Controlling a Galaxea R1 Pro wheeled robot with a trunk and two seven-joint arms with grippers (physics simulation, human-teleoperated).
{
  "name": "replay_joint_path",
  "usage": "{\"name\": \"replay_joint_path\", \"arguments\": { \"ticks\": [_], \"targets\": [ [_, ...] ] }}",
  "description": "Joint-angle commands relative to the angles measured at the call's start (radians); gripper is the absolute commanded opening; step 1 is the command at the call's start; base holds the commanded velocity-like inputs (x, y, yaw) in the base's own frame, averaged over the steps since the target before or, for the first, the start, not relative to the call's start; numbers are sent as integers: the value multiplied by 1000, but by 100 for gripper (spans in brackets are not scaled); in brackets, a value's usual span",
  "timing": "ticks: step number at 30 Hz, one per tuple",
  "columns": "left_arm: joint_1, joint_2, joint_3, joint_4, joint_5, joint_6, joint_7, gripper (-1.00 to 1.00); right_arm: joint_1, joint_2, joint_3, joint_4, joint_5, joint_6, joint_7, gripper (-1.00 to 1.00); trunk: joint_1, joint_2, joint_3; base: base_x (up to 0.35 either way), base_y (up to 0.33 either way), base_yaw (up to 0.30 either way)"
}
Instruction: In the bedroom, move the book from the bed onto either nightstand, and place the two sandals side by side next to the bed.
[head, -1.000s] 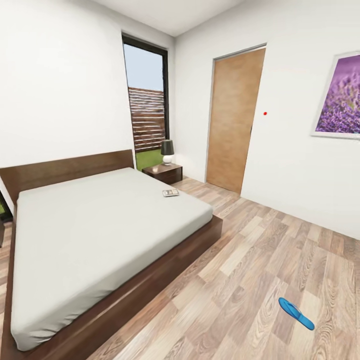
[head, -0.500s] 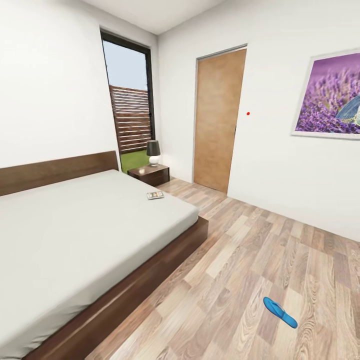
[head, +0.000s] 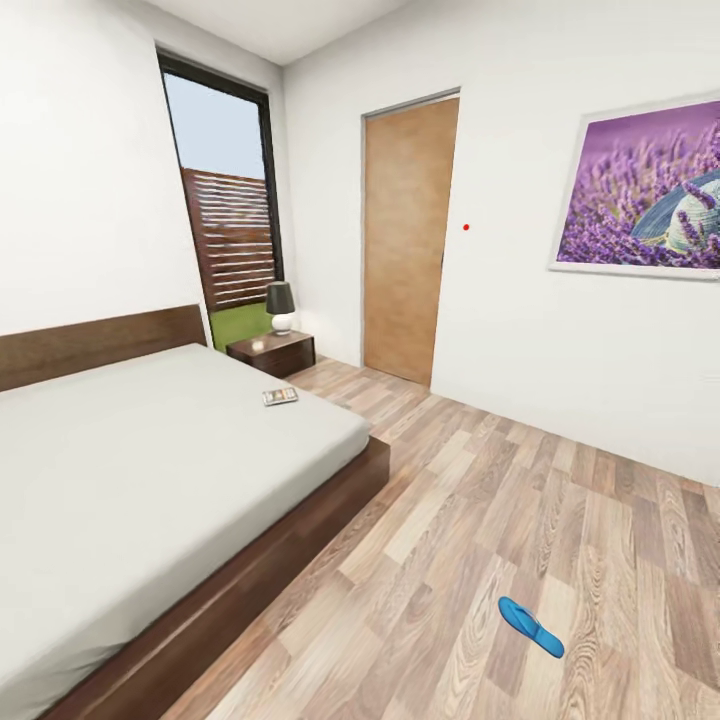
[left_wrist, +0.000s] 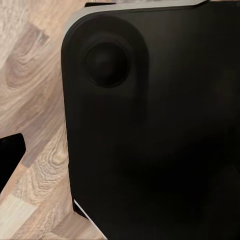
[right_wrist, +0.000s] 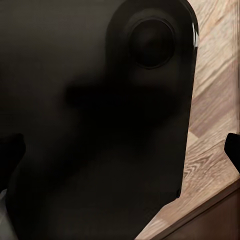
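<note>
The bed, with a dark wood frame and a grey mattress, takes up the left of the head view. The book lies flat on the mattress near its far right corner. Just beyond that corner stands a nightstand bearing a black-shaded lamp. One blue sandal lies on the plank floor at the lower right, well away from the bed. In the left wrist view my left gripper hangs by the robot's black body, one dark fingertip at the picture's edge. My right gripper is spread, a fingertip at the edge.
A brown wooden door stands shut in the far wall, right of a tall black-framed window. A lavender picture hangs on the right wall. Wood-plank floor stretches between the bed and that wall.
The whole head view has slid left, so the camera has turned right. More of the picture and right wall shows. Book and sandal lie where they were.
</note>
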Motion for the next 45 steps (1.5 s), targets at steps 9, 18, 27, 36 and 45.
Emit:
{"name": "replay_joint_path", "arguments": {
  "ticks": [9,18,27,36,45],
  "targets": [
    [1,0,0,-4,0,-1,-1,100,0,0,0,0,0,0,1,100,0,0,-1,139,-155,-103],
    [0,-1,0,-4,0,-1,-1,100,0,0,1,0,0,0,1,100,0,0,-1,152,-150,-94],
    [0,-1,0,-4,0,-1,-1,100,0,0,3,0,-1,0,0,100,0,0,-1,157,-159,-36],
    [0,-2,0,-4,0,-1,-1,100,0,0,2,0,-2,0,-2,100,0,0,-1,158,-171,-4],
    [0,-2,0,-4,0,-1,-1,100,0,0,2,0,1,0,-7,100,0,0,-1,158,-173,0]
  ]
}}
